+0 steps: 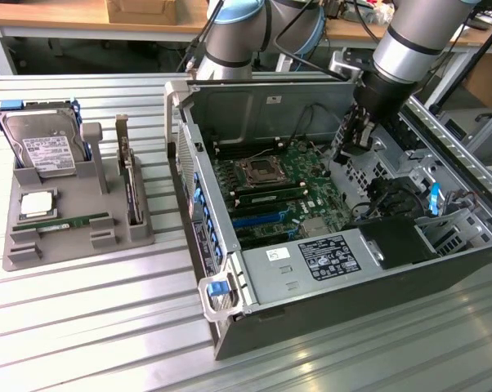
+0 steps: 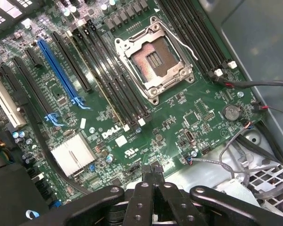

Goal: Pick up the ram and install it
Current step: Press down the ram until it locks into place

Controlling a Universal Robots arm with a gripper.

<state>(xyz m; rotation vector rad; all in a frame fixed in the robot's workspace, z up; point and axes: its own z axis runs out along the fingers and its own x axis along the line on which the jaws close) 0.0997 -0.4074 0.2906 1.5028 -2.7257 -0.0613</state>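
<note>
One ram [image 1: 74, 222], a thin green stick, stands on its long edge in the grey holder tray [image 1: 21, 253] at the exterior view's left. Another ram [image 1: 270, 193] stands in a motherboard slot beside the CPU socket [image 1: 258, 170]; from the wrist view it is a thin edge [image 2: 105, 92] among the black slots. My gripper [image 1: 350, 151] hangs inside the open computer case [image 1: 230, 327], above the motherboard's side toward the exterior view's right, far from the tray. In the wrist view my gripper [image 2: 154, 175] is shut, fingers pressed together with nothing between them.
The tray also holds a silver hard drive [image 1: 46, 147], an upright card with a metal bracket [image 1: 130, 175] and a square chip [image 1: 35, 204]. Inside the case are the power supply [image 1: 328, 257], black cables [image 1: 385, 196], a blue slot [image 2: 59, 70] and a heatsink [image 2: 73, 153].
</note>
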